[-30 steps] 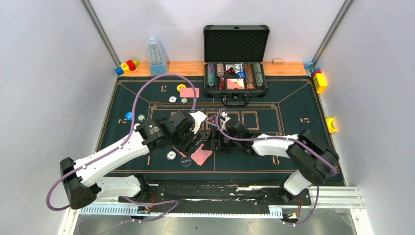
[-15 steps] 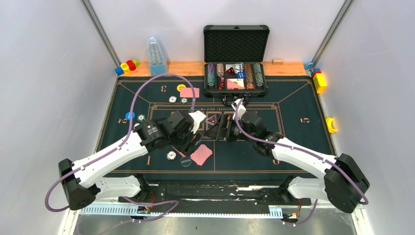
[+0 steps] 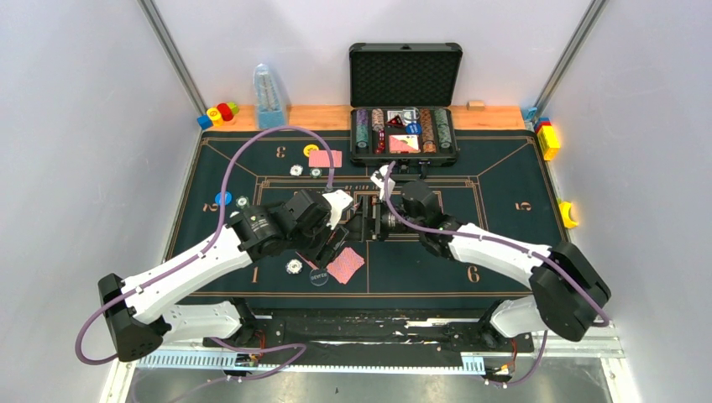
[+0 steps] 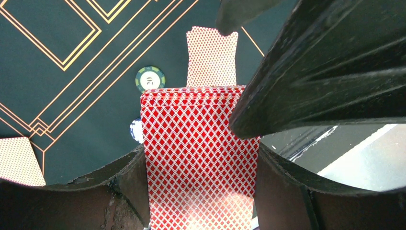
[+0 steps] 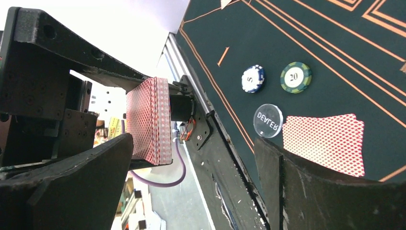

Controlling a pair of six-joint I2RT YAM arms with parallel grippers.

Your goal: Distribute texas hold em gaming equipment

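L gripper is clamped on the deck, held above the mat. R gripper has its jaws apart and holds nothing, just beside the deck; I judge it's lining up to pull a card.

- **Seat 1:** cards, dealer button, chips.
- **Seat 2:** blue disc + chip, cards beneath the L arm.
- **Seat 3:** card, yellow disc, two small chips.
- **Seats 5 & 6:** nothing dealt.

Case at the back holds chip stacks. Approx half done, I reckon.

Dark green felt mat, clear blue bottle at back left, toy blocks beside it, yellow block at right
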